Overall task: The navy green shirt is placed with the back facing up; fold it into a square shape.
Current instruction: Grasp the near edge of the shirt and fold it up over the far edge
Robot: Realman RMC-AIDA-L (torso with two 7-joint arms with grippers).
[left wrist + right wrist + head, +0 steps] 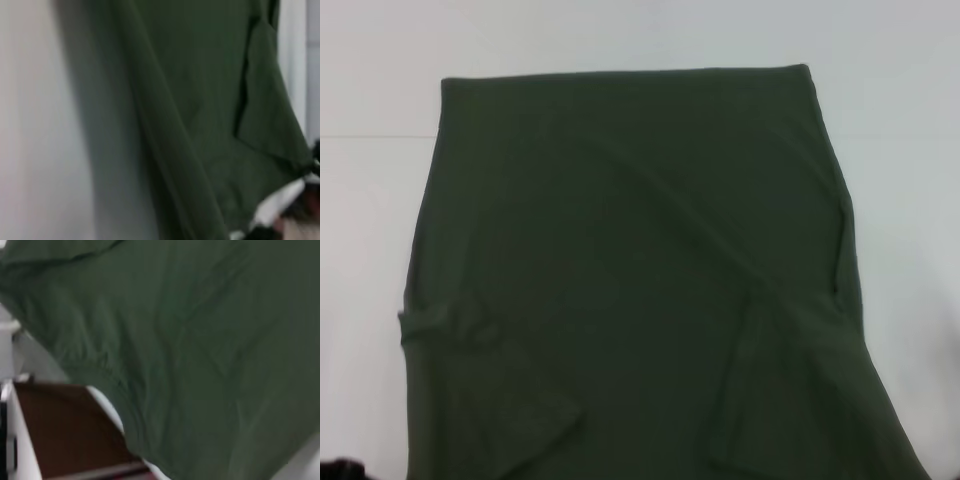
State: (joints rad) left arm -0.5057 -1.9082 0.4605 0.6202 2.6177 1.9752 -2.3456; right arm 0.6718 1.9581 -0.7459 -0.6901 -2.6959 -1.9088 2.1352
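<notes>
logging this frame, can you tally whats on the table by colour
dark green: 1, the navy green shirt, spread on the table with both sleeves folded inward
white: 1, the table itself
total: 2
no tool shows in the head view.
</notes>
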